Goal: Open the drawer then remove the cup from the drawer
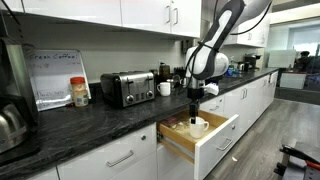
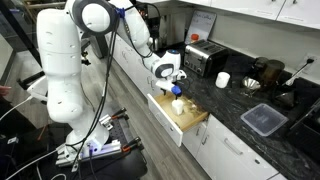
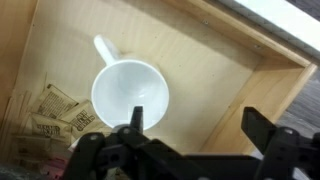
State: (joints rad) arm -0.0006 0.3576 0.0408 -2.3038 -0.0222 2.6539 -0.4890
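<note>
Cup (image 3: 130,95) sits upright in the pulled-out drawer (image 1: 222,140), beside some paper packets (image 3: 50,115). The pincer (image 3: 193,118) hovers wide open just above it, holding nothing.

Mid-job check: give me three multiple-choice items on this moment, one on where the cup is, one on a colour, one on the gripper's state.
1. The cup under the gripper sits:
A) on a shelf
B) on the wooden floor of the drawer
C) in a sink

2. The lid of the jar on the counter is:
A) green
B) red
C) blue

3. The gripper is:
A) shut on the cup's handle
B) shut on the drawer's bar handle
C) open above the cup

Answers:
1 B: both exterior views show the cup standing in the pulled-out drawer.
2 B: an exterior view shows a red lid over yellow contents.
3 C: the wrist view shows its fingers spread apart over the cup.
</note>
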